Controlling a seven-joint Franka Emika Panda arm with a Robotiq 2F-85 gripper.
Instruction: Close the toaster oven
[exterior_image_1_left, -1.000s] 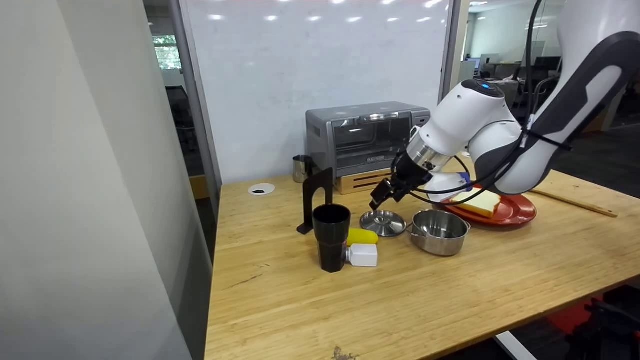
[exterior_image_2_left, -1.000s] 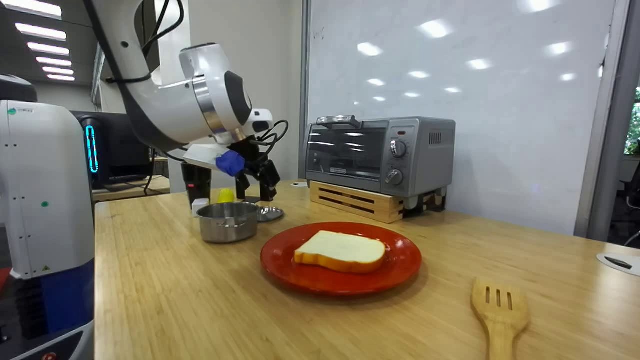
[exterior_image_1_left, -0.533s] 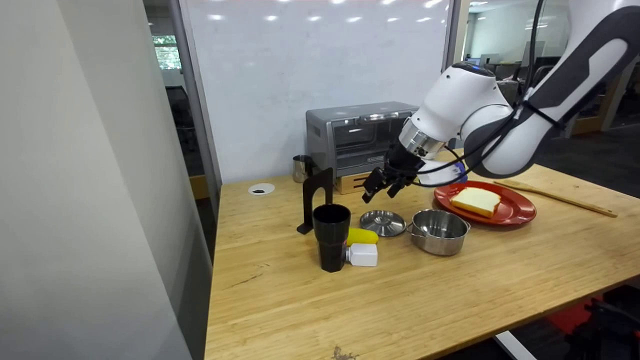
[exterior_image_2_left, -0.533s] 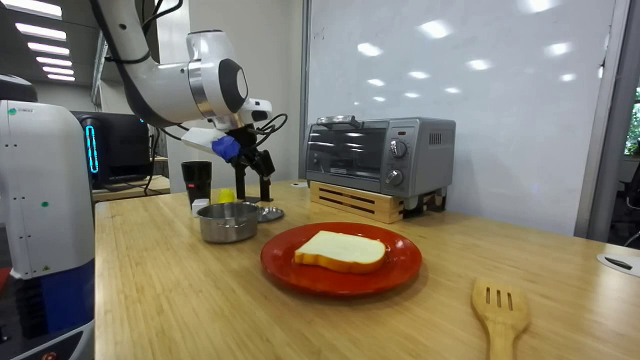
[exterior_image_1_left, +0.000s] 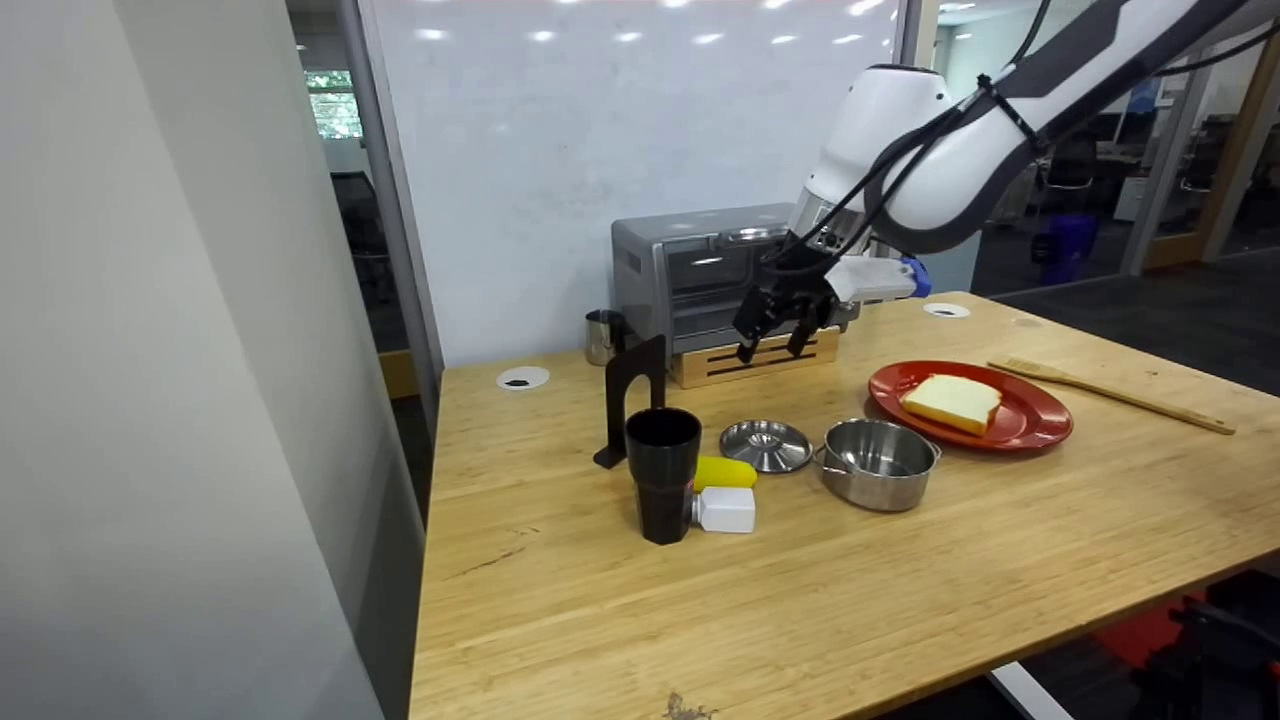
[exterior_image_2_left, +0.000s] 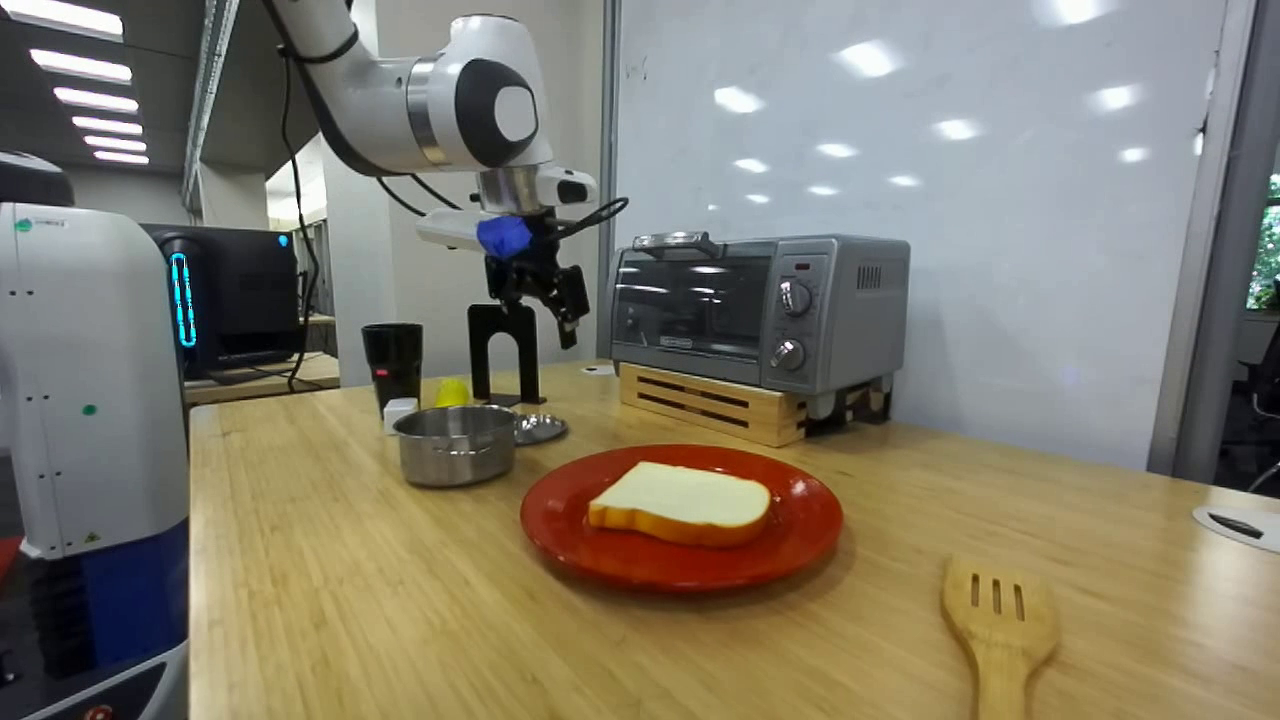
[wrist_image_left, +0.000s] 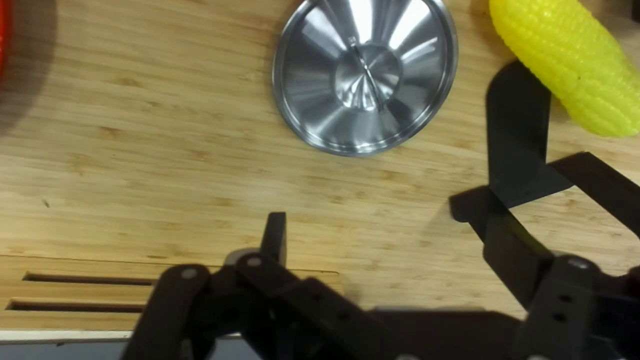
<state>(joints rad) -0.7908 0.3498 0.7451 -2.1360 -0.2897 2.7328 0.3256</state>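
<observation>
The silver-grey toaster oven (exterior_image_1_left: 690, 275) stands at the back against the whiteboard, and shows in both exterior views (exterior_image_2_left: 765, 310). Its dark glass door has a handle (exterior_image_2_left: 675, 241) at the top edge. The door looks upright or nearly so; I cannot tell whether it is fully shut. My gripper (exterior_image_1_left: 772, 345) is open and empty in front of the oven's lower front, above the table. In an exterior view the gripper (exterior_image_2_left: 540, 310) is apart from the oven. The wrist view shows its fingers (wrist_image_left: 382, 235) wide apart, with only a grey strip of oven (wrist_image_left: 50, 351) at bottom left.
A slatted wooden stand (exterior_image_2_left: 710, 402) is under the oven. Near the gripper are a pot lid (wrist_image_left: 365, 75), yellow corn (wrist_image_left: 575, 65) and a black arch-shaped stand (exterior_image_1_left: 615, 410). A steel pot (exterior_image_1_left: 878, 488), black cup (exterior_image_1_left: 663, 480) and red plate (exterior_image_2_left: 570, 545) with bread stand further forward.
My gripper has risen from above the pot lid and moved back toward the oven, staying open. The arm has lifted with it. The oven and tabletop things have not moved.
</observation>
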